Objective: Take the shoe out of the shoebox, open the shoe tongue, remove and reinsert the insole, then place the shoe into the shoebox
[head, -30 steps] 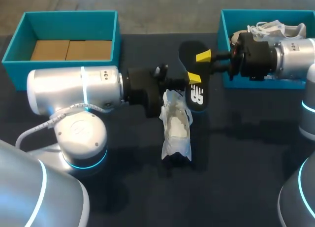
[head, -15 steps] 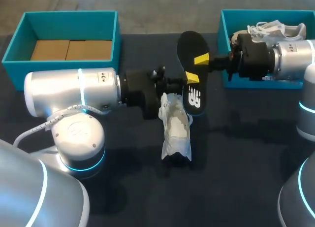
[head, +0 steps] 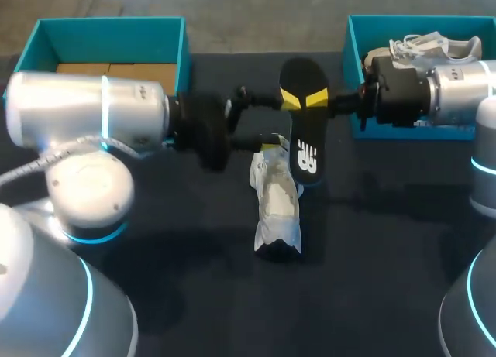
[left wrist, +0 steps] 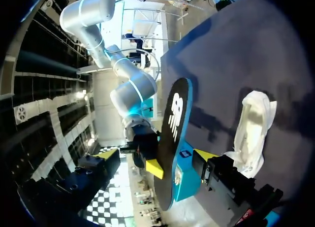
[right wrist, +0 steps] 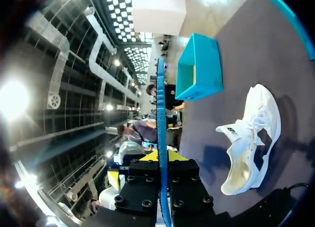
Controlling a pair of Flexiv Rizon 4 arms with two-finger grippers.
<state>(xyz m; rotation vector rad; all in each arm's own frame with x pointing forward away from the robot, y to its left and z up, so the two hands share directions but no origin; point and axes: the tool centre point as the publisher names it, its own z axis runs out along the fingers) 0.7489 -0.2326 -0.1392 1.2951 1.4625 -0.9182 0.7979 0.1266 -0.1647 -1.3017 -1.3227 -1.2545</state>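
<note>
Clenching the right tool (right wrist: 161, 155) on a black foam insole (head: 304, 144), held on edge above the dark bench (head: 372, 256). Straddling that insole with the left tool (head: 277, 123), released, fingers spread. Resting just beneath the left tool: white mesh sneaker (head: 277, 206), outside the teal cardboard shoebox (head: 351, 43) behind the right tool.

Left end effector (head: 271, 121) spread; right end effector (right wrist: 161, 157) clamped.

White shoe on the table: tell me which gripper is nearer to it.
Left. The left gripper sits open right beside one end of the shoe; the right gripper is farther off, shut on the insole.
</note>
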